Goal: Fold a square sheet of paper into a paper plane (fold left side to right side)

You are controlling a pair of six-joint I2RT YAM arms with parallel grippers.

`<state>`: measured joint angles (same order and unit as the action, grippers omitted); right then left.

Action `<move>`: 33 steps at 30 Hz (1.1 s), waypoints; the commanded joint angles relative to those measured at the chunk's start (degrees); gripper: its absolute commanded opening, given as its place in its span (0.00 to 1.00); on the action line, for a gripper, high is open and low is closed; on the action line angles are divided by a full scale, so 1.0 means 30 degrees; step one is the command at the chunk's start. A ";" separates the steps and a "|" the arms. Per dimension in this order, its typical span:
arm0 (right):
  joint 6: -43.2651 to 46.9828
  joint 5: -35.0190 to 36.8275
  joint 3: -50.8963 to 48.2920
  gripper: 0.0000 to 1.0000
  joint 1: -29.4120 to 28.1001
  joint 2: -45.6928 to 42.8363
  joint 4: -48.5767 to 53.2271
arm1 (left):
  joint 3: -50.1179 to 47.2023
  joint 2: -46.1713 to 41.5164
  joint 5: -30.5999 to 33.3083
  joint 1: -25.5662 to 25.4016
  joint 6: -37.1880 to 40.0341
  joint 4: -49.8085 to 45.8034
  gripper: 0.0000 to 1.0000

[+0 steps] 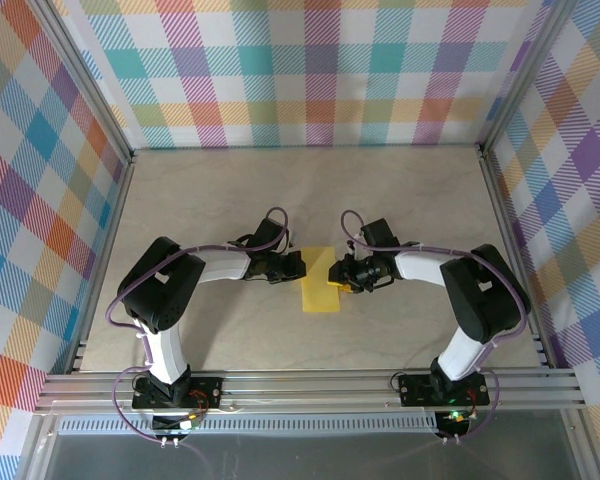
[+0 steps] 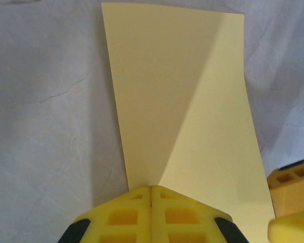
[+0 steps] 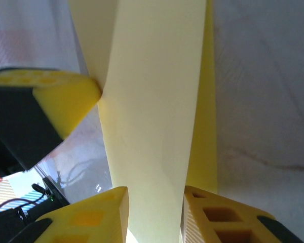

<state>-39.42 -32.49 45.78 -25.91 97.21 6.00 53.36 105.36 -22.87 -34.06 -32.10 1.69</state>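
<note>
Checked walls all around, pastel plaid in pink, teal, yellow and purple. Down below, a pale beige tabletop with faint marbled veins, evenly lit. Silver metal rails line the near edge and the corners.

In the left wrist view, the near end of the thin bright yellow paper sheet vanishes under the closed yellow-fingered left pincer, itself cut off by the bottom edge. In the right wrist view the sheet runs off top and bottom, blurred; whether the yellow-fingered right pincer touches it is unclear.
</note>
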 commanded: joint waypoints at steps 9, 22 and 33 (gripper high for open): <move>0.1284 -0.0599 0.1403 0.19 0.0594 0.1662 -0.0017 | -0.0629 -0.0441 0.0329 -0.0218 0.0211 -0.1123 0.00; 0.0341 -0.1297 0.1207 0.01 0.0668 0.1034 0.0591 | -0.0244 -0.2557 0.1010 -0.0254 0.1328 -0.1546 0.19; -0.0913 -0.1474 0.1730 0.00 0.0668 0.0761 0.2011 | -0.3119 -0.8533 0.4918 -0.3936 0.4853 -0.2606 0.55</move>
<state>-40.51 -35.46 49.32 -24.34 101.08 9.82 45.87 82.96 -13.02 -42.59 -21.80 -3.18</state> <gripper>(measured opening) 0.055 0.536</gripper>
